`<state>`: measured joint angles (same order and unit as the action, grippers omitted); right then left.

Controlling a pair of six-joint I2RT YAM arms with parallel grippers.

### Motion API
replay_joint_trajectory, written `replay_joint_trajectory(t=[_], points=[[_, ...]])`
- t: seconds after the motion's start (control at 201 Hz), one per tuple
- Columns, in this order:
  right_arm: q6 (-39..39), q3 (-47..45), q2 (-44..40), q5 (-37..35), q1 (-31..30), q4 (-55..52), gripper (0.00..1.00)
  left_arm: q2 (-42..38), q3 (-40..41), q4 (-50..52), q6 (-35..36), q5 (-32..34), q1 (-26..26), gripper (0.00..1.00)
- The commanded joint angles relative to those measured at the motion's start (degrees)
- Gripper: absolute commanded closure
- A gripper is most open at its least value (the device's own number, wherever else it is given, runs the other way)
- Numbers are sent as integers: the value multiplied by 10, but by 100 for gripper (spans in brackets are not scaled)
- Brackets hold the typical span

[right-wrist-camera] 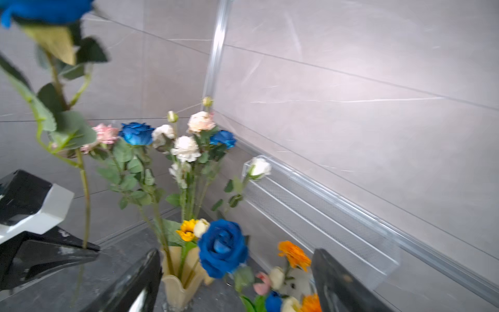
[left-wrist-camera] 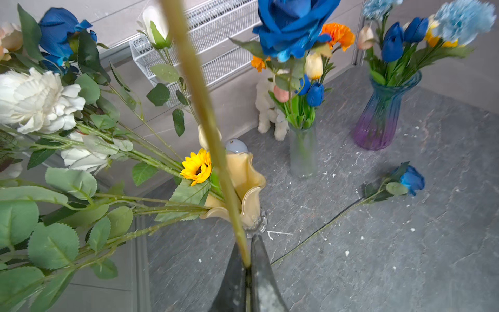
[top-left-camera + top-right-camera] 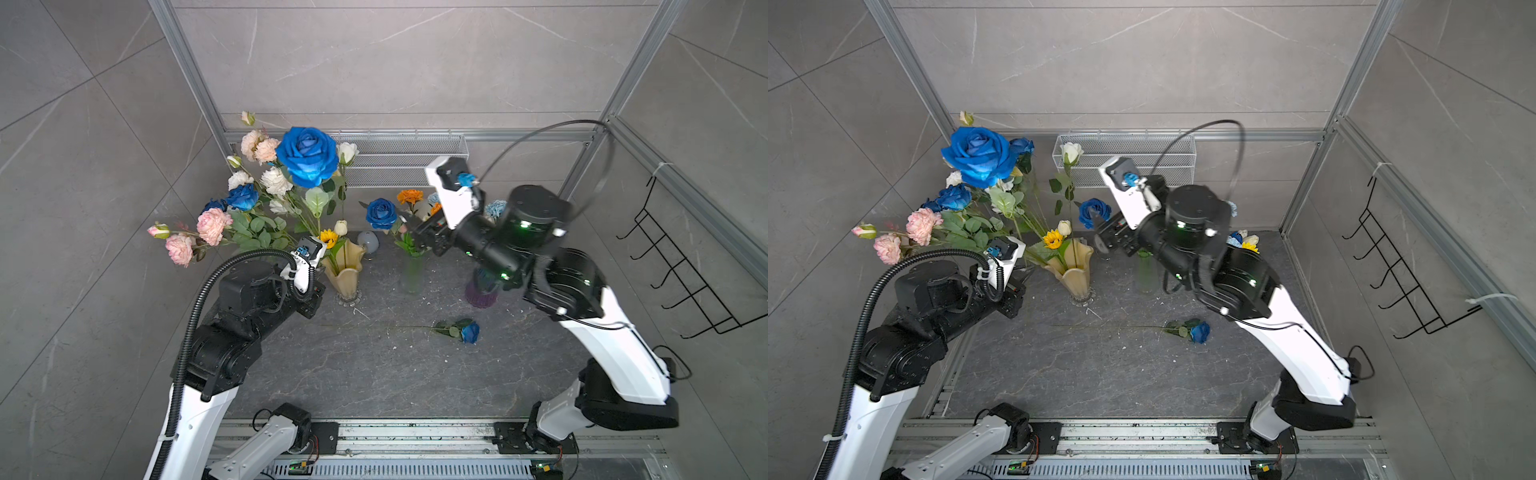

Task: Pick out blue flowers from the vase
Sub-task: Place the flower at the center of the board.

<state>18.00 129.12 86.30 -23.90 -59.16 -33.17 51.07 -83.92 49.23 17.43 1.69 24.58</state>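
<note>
Two claws: the left claw [image 2: 247, 266] is pinched tight on a stem. The right claw [image 1: 237, 255] is wide, with nothing in it.
Left claw's hold: the thin stem [image 2: 205, 113] of the big blue rose [image 3: 307, 156], gripped well above its bottom end.
Long way of that stem: it runs up and away from the left claw, a bit tilted. The flower is high above the claw.
Just past the left claw: the yellow vase [image 2: 251, 186]. The stem's end looks to be out of it, I think.
Right in front of the right claw: a second blue rose [image 1: 222, 247]. It shows between the two fingers [image 1: 143, 272], and they are not touching it.
Long way of that one: its stem goes down from the flower into the clear vase [image 3: 411, 276], so it stands about upright.
Nearer arm: the right claw is near this rose. The left claw is off to the side and full.
My guess: the right claw needs to reach lower, to the stem under the flower.
Far from both claws: a flat blue rose [image 3: 469, 332] lies on the table, out of any vase.
</note>
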Motion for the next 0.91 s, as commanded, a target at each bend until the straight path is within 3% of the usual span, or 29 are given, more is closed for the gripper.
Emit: replay_joint_trajectory(t=[0.0,0.124,0.289,0.408,0.637,0.906], points=[[32,-37,-84,-135,2,19,11,4,14,6,48,50,18,100],[49,-82,-138,-197,2,38,10,30,39,16,73,125,88,100],[56,-68,-134,-231,2,25,9,54,87,-14,104,284,252,100],[51,-61,-129,-237,2,19,9,63,123,-43,100,329,323,100],[9,-34,-103,-224,4,-64,9,113,193,-45,70,361,334,100],[-16,-9,-64,-182,11,-111,8,184,284,-126,67,381,329,100]])
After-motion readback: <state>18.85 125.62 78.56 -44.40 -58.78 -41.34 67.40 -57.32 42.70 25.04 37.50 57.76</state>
